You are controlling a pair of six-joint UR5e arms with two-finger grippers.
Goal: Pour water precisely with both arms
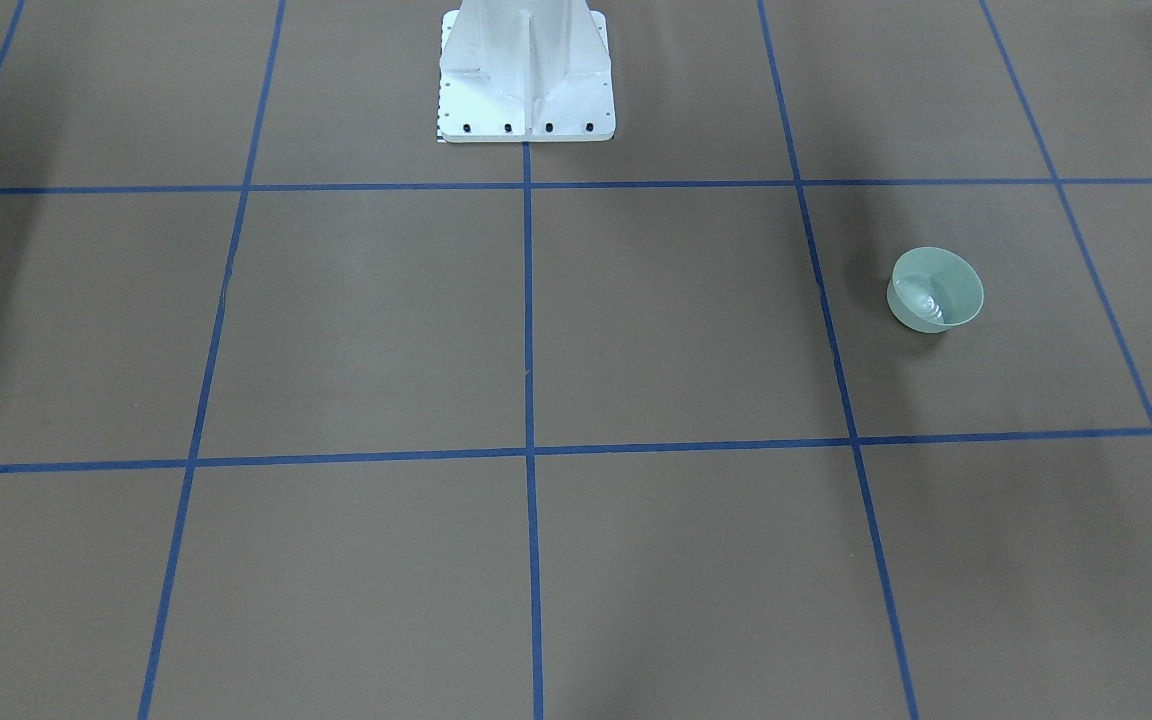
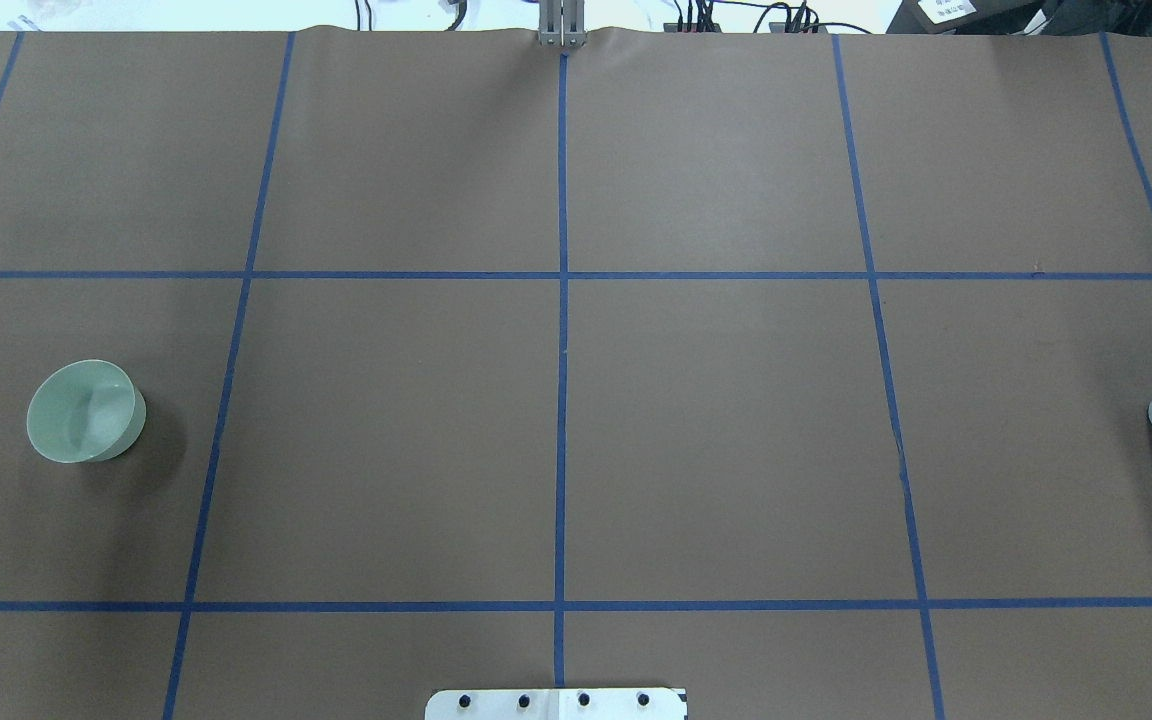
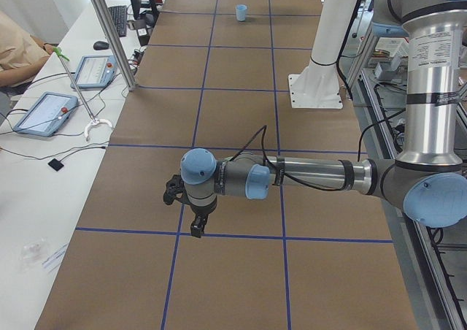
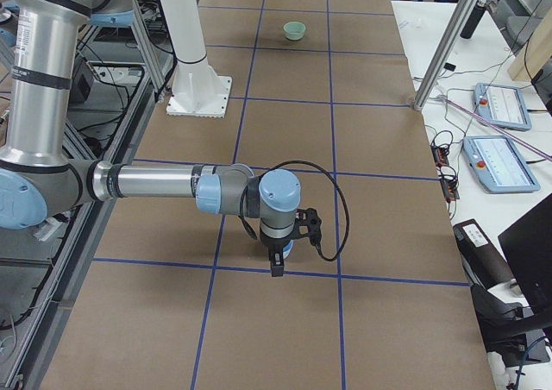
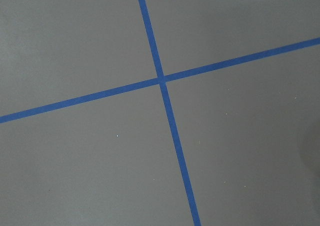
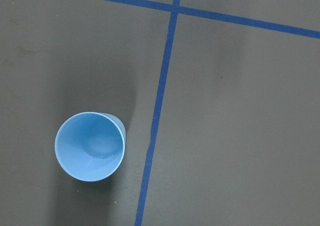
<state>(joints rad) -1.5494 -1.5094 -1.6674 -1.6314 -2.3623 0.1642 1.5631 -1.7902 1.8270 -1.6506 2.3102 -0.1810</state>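
The brown-papered worktop (image 2: 716,420), squared off in blue tape, carries its two vessels at opposite ends, well apart, probably so that each arm serves its own side. The left arm (image 3: 314,175) and the right arm (image 4: 155,183) each reach out low and level over the paper with the wrist turned down. The white pedestal (image 1: 526,80) is bolted on the centre tape line, between the two. The pale green bowl (image 2: 86,411) stands upright on the robot's left. The light-blue cup (image 6: 90,146) stands upright on its right, just beside a tape line. The right wrist camera looks down into the cup, so that arm seems posed to take it.

The water (image 1: 924,299) shows only as a faint silvery glint inside the bowl; whether the cup holds any I cannot tell. Both pairs of jaws hang above the worktop and appear in the side views alone, so their opening cannot be told. Bowl and cup stand free, so neither is held.
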